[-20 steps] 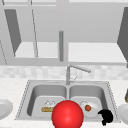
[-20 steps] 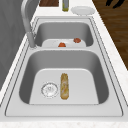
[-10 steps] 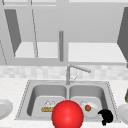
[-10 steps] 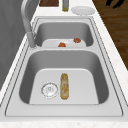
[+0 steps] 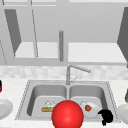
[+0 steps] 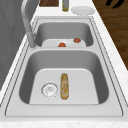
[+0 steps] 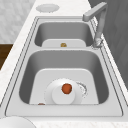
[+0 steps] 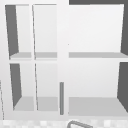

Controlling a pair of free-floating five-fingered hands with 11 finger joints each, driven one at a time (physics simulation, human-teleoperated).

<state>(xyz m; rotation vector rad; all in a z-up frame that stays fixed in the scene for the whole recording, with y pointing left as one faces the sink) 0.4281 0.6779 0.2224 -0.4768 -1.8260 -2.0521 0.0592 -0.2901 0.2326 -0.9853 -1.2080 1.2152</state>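
Plate [image 5: 94,114] lies flat on the floor of the right sink basin [image 5: 100,93], with a small round orange-red fruit [image 5: 87,108] resting on it. My right hand [image 5: 106,117] is out in front of the counter, well away from that basin and the plate. It holds nothing, and I cannot tell how far its fingers are spread.

Risks, as I judge them:
- A careless descent could strike the steel rim.
- Pressing one edge of the shallow plate could tip it, and the fruit would roll off.

The basins are smooth brushed steel with rounded corners, and the plate is white and glossy. A long crusty loaf [image 6: 64,85] lies beside the drain [image 6: 49,89] in the left basin. A large red ball [image 5: 67,115] fills the foreground.
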